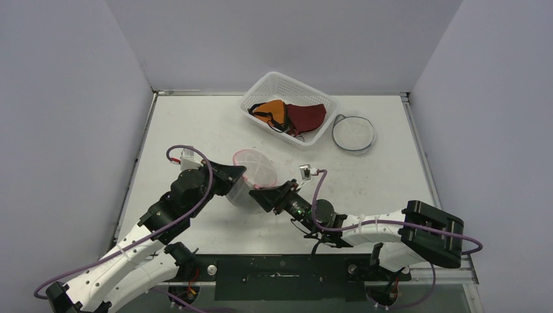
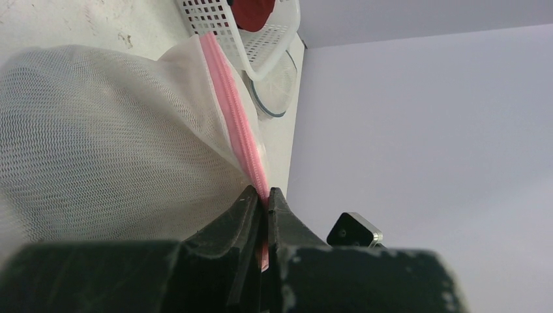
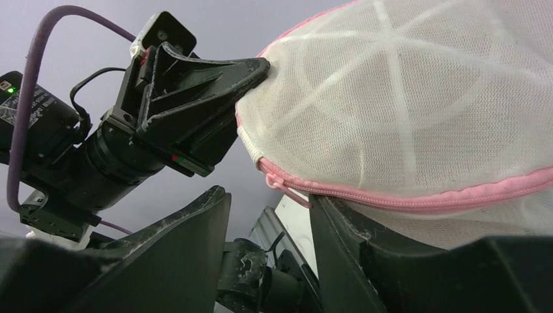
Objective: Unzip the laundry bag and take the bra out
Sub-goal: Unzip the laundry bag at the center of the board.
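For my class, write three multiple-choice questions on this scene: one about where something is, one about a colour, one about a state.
1. Where is the basket?
A) at the far side of the table
B) between the arm bases
C) on the floor

2. What colour is the zipper of the bag?
A) blue
B) pink
C) green

3. How is the left gripper?
A) wide open
B) out of view
C) shut on the bag's edge

Answers:
1 A: the top view shows it at the far edge.
2 B: a pink strip runs along the white mesh in both wrist views.
3 C: in the left wrist view its fingers pinch the zipper edge.
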